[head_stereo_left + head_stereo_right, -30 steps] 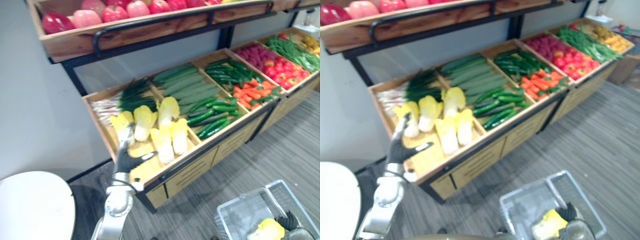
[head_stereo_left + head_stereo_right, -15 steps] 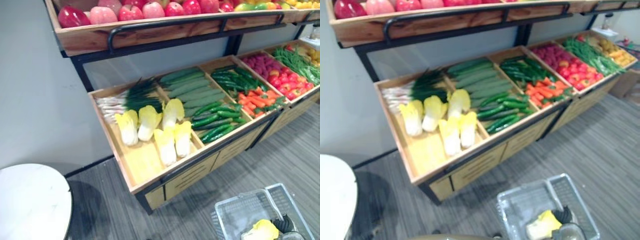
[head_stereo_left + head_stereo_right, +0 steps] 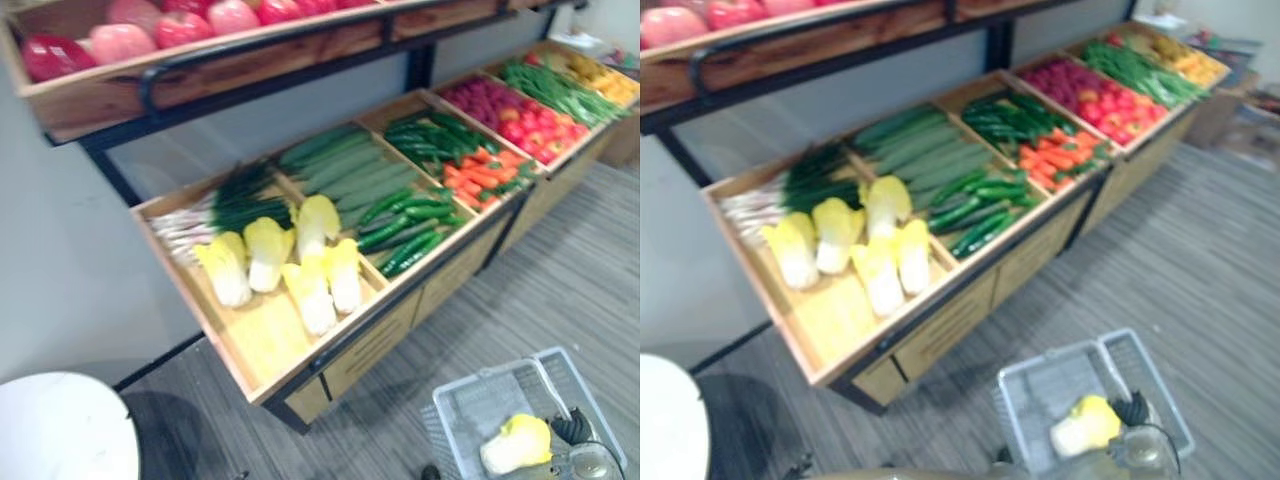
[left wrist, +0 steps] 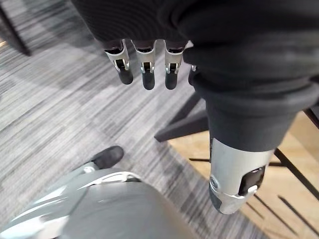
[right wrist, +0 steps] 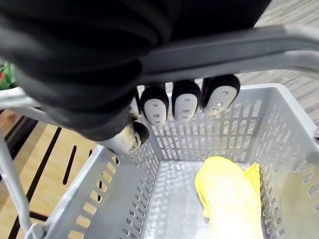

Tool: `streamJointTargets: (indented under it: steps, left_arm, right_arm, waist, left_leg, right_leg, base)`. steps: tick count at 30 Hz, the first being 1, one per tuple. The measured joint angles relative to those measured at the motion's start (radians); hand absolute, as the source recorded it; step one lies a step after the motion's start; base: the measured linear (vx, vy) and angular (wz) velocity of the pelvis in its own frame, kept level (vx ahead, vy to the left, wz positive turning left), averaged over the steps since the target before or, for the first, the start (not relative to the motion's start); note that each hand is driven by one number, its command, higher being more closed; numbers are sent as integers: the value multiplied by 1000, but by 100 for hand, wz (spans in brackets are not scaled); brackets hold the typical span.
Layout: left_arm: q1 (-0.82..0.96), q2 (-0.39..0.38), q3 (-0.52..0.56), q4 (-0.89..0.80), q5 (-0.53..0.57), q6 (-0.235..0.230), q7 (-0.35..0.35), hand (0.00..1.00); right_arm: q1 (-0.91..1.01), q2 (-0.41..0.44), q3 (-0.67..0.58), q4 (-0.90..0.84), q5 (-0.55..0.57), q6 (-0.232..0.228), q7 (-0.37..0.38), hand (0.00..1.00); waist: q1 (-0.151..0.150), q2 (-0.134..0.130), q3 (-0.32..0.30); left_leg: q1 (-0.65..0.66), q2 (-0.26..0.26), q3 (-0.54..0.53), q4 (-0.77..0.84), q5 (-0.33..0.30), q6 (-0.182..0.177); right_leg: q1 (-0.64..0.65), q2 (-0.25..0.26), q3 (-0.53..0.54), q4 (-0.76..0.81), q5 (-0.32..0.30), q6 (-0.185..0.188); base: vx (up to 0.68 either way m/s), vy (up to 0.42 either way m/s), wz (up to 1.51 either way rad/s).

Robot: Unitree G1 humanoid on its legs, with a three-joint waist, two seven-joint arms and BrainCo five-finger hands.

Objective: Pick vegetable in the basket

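A grey plastic basket [image 3: 470, 405] hangs low at the right, over the carpet, with one yellow-white napa cabbage [image 3: 515, 443] lying in it. My right hand [image 5: 184, 102] is shut on the basket's grey handle [image 5: 259, 45], with the cabbage [image 5: 227, 194] below its fingers. Several more napa cabbages [image 3: 270, 255] lie in the wooden crate [image 3: 235, 355] at the left end of the lower shelf. My left hand [image 4: 144, 69] hangs over the grey carpet, fingers straight, holding nothing.
Spring onions [image 3: 215, 205] lie behind the crated cabbages; long green gourds [image 3: 345, 165], cucumbers [image 3: 405, 225], carrots [image 3: 485, 170] and red vegetables [image 3: 520, 115] fill the crates to the right. A black-railed upper shelf [image 3: 200, 60] holds red fruit. A white round table [image 3: 60, 430] stands at lower left.
My left hand, raised by the cabbage crate a second ago, has dropped out of the eye views. The camera has shifted. The basket still holds the same cabbage.
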Motion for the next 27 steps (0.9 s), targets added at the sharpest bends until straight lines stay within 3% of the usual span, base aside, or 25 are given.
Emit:
streamJointTargets:
  steps: [1,2,3,4,5,6,7,8,9,10,12,14,15,17,21,23,27]
  left_arm:
    - [-18,24,-8,-1,1,-3,2,0]
    - [-33,51,-7,-8,1,-11,4,0]
    - [-35,61,-6,-13,1,-12,5,0]
    - [-45,54,-6,-12,1,-12,4,0]
    - [-47,57,-5,-27,1,-16,1,0]
    - [-45,75,-3,-32,2,-17,-1,0]
    - [-47,85,6,-31,1,-14,-3,0]
    - [-44,81,3,-31,1,-14,-7,0]
    - [-37,50,4,-17,0,-7,-16,0]
    - [-26,55,0,-6,0,-7,-22,0]
    - [-24,51,-21,-5,1,-10,-29,0]
    - [-16,54,-30,-13,1,-11,-34,0]
    - [-17,57,-36,-13,1,-11,-35,0]
    - [-50,29,-48,-10,2,-14,-36,0]
    - [-77,-31,-64,-12,39,-23,-27,0]
    - [-83,-29,-69,-15,41,-20,-19,0]
    - [-83,-27,-74,-15,69,-15,-13,0]
  right_arm:
    - [2,19,7,-32,0,2,1,100]
    - [-5,37,22,-53,4,3,1,100]
    - [-10,44,30,-60,8,5,2,100]
    - [-19,39,31,-71,7,12,0,100]
    - [-35,32,33,-73,6,12,3,100]
    - [-33,34,40,-76,6,10,5,100]
    - [-36,41,70,-81,8,10,3,100]
    - [-36,43,84,-94,9,8,3,100]
    - [-43,24,80,-119,8,5,3,100]
    - [-52,45,86,-113,7,11,7,100]
    - [-35,49,94,-107,7,10,9,100]
    - [-50,60,117,-108,3,17,15,100]
    - [-57,64,143,-108,-10,18,23,100]
    - [-58,60,148,-112,-12,19,26,100]
    - [22,38,146,-122,-33,38,24,100]
    - [62,50,144,-155,-33,44,23,100]
    - [77,58,142,-159,-32,40,21,100]
  waist:
    - [-5,-21,12]
    - [-25,-49,34]
    - [-26,-47,46]
    - [-31,-17,57]
    - [-28,-11,87]
    - [-30,-32,97]
    - [-10,-61,107]
    - [-9,-61,104]
    - [-4,-9,109]
    - [-2,-20,111]
    - [-9,-14,105]
    - [11,-24,90]
    - [8,-48,76]
    - [1,-17,86]
    - [-4,38,70]
    - [-15,46,65]
    - [-21,33,74]
  left_leg:
    - [3,-8,39,2,-8,7]
    - [0,-10,83,45,-25,27]
    - [2,-3,108,68,-38,42]
    - [5,48,167,84,-50,43]
    - [16,86,222,133,-67,45]
    - [18,89,233,179,-84,47]
    - [1,108,240,270,-143,50]
    - [-9,89,224,255,-168,42]
    - [-9,98,247,179,-110,84]
    - [21,82,327,172,-112,83]
    - [22,90,377,166,-112,82]
    - [12,92,459,167,-100,66]
    - [-2,84,504,174,-92,59]
    - [-3,93,547,167,-70,47]
    - [25,122,531,148,-44,14]
    - [35,146,500,155,-33,1]
    - [2,192,449,259,-33,1]
  right_leg:
    - [-23,3,36,-5,15,4]
    - [-26,0,54,-23,22,-18]
    - [-19,-6,32,-36,5,-50]
    - [-25,-11,-128,0,-74,-166]
    - [-69,-27,-278,181,-8,-196]
    - [-69,-33,-327,227,62,-212]
    - [-67,-37,-376,214,106,-234]
    - [-62,-27,-362,174,135,-227]
    - [-56,2,-369,161,99,-225]
    - [-71,-54,-422,305,-5,-204]
    - [-50,-78,-471,368,-86,-180]
    - [14,-70,-473,206,-61,-110]
    - [38,-43,-437,60,-36,-54]
    - [54,0,-401,-47,10,-59]
    - [100,49,-399,-92,14,-64]
    - [125,72,-419,-106,6,-77]
    - [147,80,-445,-107,-9,-97]
  base:
    - [-21,58,-106]
    - [-13,51,-104]
    - [1,29,-114]
    - [13,26,-141]
    - [35,30,-146]
    - [70,14,-172]
    - [-1,-14,-141]
    - [-129,60,-180]
    - [-162,103,-165]
    - [-102,105,-150]
    - [33,-1,-111]
    - [58,-85,-135]
    - [12,-212,-118]
    - [-37,-203,-87]
    - [-15,-126,-13]
    - [-43,-48,22]
    - [-70,-2,23]
